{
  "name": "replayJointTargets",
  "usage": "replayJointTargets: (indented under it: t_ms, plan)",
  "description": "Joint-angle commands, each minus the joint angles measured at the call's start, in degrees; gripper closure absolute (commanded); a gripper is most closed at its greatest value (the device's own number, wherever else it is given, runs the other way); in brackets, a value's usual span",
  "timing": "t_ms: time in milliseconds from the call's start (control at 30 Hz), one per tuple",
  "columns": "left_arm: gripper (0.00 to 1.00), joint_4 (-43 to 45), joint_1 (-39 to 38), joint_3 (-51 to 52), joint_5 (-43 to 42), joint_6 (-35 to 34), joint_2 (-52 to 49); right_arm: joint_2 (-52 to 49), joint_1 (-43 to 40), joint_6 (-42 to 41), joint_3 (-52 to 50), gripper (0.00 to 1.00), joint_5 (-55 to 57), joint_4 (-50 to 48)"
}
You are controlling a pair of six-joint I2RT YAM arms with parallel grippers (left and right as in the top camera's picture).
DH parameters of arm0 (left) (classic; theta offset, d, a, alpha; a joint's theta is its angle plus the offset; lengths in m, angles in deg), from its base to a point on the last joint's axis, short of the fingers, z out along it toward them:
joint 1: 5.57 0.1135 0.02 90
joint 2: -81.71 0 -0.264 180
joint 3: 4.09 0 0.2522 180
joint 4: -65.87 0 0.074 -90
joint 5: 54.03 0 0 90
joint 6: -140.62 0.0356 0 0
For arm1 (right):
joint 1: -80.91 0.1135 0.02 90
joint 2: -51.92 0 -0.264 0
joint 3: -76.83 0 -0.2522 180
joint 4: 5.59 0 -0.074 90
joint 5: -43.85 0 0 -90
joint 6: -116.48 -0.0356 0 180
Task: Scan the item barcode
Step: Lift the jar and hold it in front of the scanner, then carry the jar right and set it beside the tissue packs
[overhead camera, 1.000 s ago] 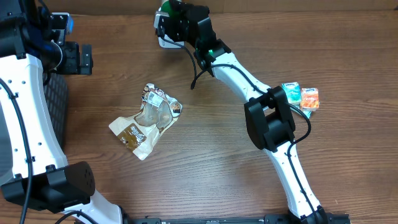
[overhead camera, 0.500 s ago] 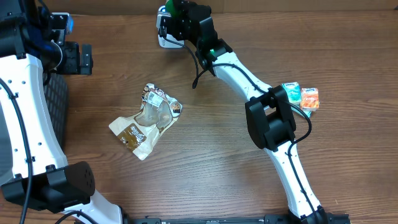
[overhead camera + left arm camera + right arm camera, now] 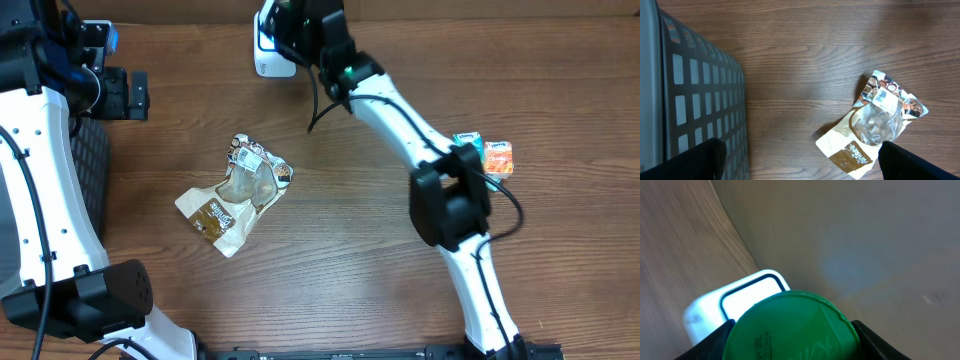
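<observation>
Right gripper [image 3: 792, 342], pinching the green tub [image 3: 790, 315], still has it at the scanner [image 3: 266, 55]; so the barcode read looks under way, judging by position.

Print on green lid [image 3: 790, 325], pouch [image 3: 872, 125] illegible

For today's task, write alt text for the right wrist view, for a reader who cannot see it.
A green tub, gripped at both sides by the right gripper, fills the lower frame, printed face toward the camera. Just beyond it sits a white scanner with a dark-edged window, on a wooden table before a plain beige wall.
</observation>
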Motion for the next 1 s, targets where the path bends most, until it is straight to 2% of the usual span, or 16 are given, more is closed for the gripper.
replayJointTargets:
  t_ms: [0,67,200,400,433,500,667,867,967]
  plan:
    - [0.01,0.07,-0.13,-0.28,-0.42,1.11,-0.2,15.72,-1.07,-21.77,1.09,0.46,-0.2,8.63]
    - [0.0,0.07,-0.13,-0.28,-0.42,1.11,-0.2,19.47,-1.68,-26.23,1.09,0.46,-0.76,16.63]
    - [0.0,0.07,-0.13,-0.28,-0.42,1.11,-0.2,25.53,-3.58,-30.03,1.09,0.47,-5.31,33.0]
    - [0.0,0.07,-0.13,-0.28,-0.42,1.11,-0.2,30.01,-8.46,-30.4,1.09,0.46,-9.01,54.03]
    - [0.0,0.07,-0.13,-0.28,-0.42,1.11,-0.2,30.01,-10.84,-30.42,1.09,0.46,-9.07,60.26]
    - [0.0,0.07,-0.13,-0.28,-0.42,1.11,-0.2,29.35,-13.81,-31.67,0.94,0.46,-9.42,65.92]
    - [0.0,0.07,-0.13,-0.28,-0.42,1.11,-0.2,28.11,-20.04,-34.95,-2.64,0.47,-9.44,68.06]
    - [0.0,0.07,-0.13,-0.28,-0.42,1.11,-0.2,27.17,-24.81,-36.41,-14.19,0.48,-9.4,59.21]
    - [0.01,0.07,-0.13,-0.28,-0.42,1.11,-0.2,26.82,-26.56,-36.41,-20.92,0.53,-9.4,53.07]
